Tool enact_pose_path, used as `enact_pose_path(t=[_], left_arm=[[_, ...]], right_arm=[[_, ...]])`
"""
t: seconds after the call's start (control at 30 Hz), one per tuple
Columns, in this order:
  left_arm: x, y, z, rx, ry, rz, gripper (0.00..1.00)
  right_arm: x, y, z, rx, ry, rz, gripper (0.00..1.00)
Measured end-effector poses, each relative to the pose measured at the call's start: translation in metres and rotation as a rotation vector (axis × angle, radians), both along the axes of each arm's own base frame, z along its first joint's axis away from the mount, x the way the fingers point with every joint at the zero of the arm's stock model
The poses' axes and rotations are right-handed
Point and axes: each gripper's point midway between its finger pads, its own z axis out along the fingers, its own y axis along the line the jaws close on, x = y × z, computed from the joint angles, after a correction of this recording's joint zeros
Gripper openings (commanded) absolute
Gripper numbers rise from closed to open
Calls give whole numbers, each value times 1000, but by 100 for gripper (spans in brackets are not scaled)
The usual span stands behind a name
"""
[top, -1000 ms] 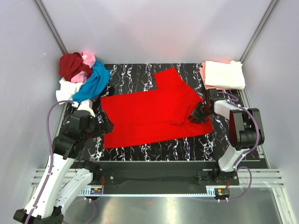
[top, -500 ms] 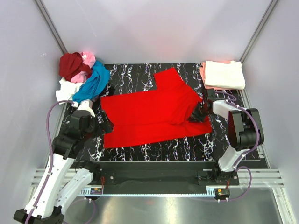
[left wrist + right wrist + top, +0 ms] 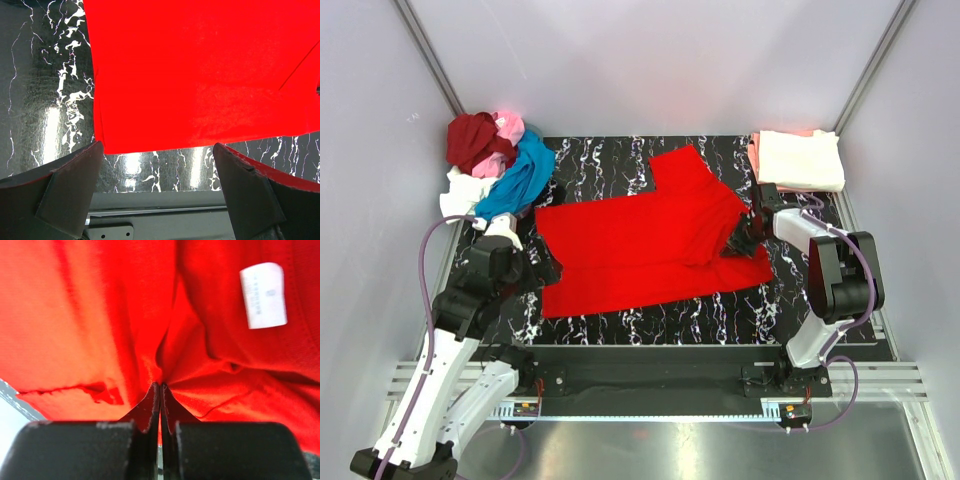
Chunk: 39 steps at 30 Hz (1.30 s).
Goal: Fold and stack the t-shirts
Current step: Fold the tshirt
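Red shirt (image 3: 650, 245) lies spread over the middle of the mat (image 3: 620, 325), collar end toward the mat's right edge. Right gripper (image 3: 160, 387) is clamped tight on a pinch of its cloth there, near the label (image 3: 263, 295). Left gripper (image 3: 157, 145) hangs spread wide at the shirt's corner on the mat's near-left side, holding nothing. Looks like a fold just starting. Next: left likely needs to grab that corner, then both lift and carry together, cloth taut. Stack (image 3: 798, 160) sits at the mat's far-right corner, pile (image 3: 495, 160) at far-left.

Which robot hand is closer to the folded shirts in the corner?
Right. The right gripper is close by the folded shirts, shut on the red shirt. The left gripper sits far across the table.
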Motion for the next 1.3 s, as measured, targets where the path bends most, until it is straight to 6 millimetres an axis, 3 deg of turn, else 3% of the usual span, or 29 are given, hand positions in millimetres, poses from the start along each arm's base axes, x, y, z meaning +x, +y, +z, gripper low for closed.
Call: enact_pose_path(t=[0.23, 0.37, 0.47, 0.53, 0.6, 0.83, 0.97, 1.3], left_arm=[[0, 0, -1, 0, 1, 0, 99], [-1, 0, -3, 2, 7, 0, 99], [-1, 0, -4, 3, 9, 0, 99], [-1, 0, -5, 3, 11, 0, 99], [-1, 0, -5, 4, 12, 0, 99], [-1, 0, -6, 4, 13, 0, 99], [-1, 0, -6, 4, 13, 0, 99], [-1, 0, -6, 4, 13, 0, 99]], right_arm=[[20, 17, 34, 1, -55, 42, 0], [34, 30, 54, 6, -106, 76, 6], [33, 33, 56, 5, -108, 87, 8], [30, 34, 53, 3, -92, 91, 21], [29, 34, 50, -1, -81, 97, 22], [29, 44, 46, -4, -58, 127, 17], [44, 57, 51, 8, -78, 154, 0], [75, 74, 41, 20, -73, 179, 0]])
